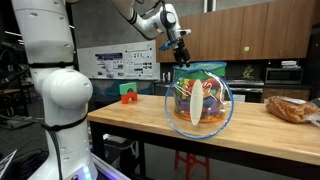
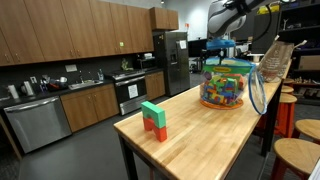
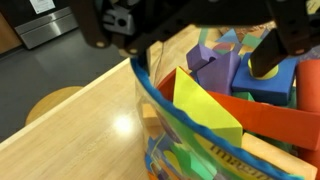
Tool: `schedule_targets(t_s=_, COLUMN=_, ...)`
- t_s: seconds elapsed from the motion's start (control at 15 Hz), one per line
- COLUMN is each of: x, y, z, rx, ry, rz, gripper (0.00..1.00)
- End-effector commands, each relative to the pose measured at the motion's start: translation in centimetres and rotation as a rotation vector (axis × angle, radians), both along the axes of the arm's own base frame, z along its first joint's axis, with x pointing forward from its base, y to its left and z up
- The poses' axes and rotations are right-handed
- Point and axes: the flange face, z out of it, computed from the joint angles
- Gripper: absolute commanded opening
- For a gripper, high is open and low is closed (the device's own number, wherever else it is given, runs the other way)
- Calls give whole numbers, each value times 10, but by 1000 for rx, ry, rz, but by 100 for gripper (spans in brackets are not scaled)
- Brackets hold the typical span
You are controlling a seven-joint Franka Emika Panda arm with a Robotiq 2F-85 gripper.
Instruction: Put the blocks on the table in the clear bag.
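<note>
Gripper [image 1: 181, 45] hovering just above the clear bag [image 1: 200, 70] mouth, jaws standing wide, gripping nothing. Drop-off step looking finished. Green and red-orange blocks [image 2: 153, 116] sitting stacked on the table [image 2: 200, 140], well apart from the bag. Next move calling for travel away from the bag, then descent onto that stack. Bag bulging, transparent, teal-rimmed, showing multicoloured toys.

In an exterior view I looked from beside the robot's base [image 1: 60, 95], at tabletop height, across the table [image 1: 130, 115]. In an exterior view I looked lengthwise down the table [image 2: 200, 135] from its near corner (slightly higher up). Both showed the clear bag [image 1: 200, 100] [image 2: 222, 85]. The wrist view sat just above the clear bag [image 3: 160, 105], facing in.
</note>
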Motion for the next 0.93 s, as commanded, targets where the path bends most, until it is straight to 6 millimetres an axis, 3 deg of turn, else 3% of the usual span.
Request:
schedule_targets(t_s=0.0, x=-12, y=21, z=26, rx=-41, ry=-39, rz=-24, gripper=100)
schedule_targets(t_s=0.27, x=-23, y=51, z=49, rx=-78, ry=-82, rz=-16, gripper=100)
schedule_targets(t_s=0.47, x=-27, y=81, z=55, rx=-65, ry=-83, rz=50, gripper=100)
schedule_targets(t_s=0.87, x=-26, y=150, z=21, rx=41, ry=-40, rz=292, gripper=100)
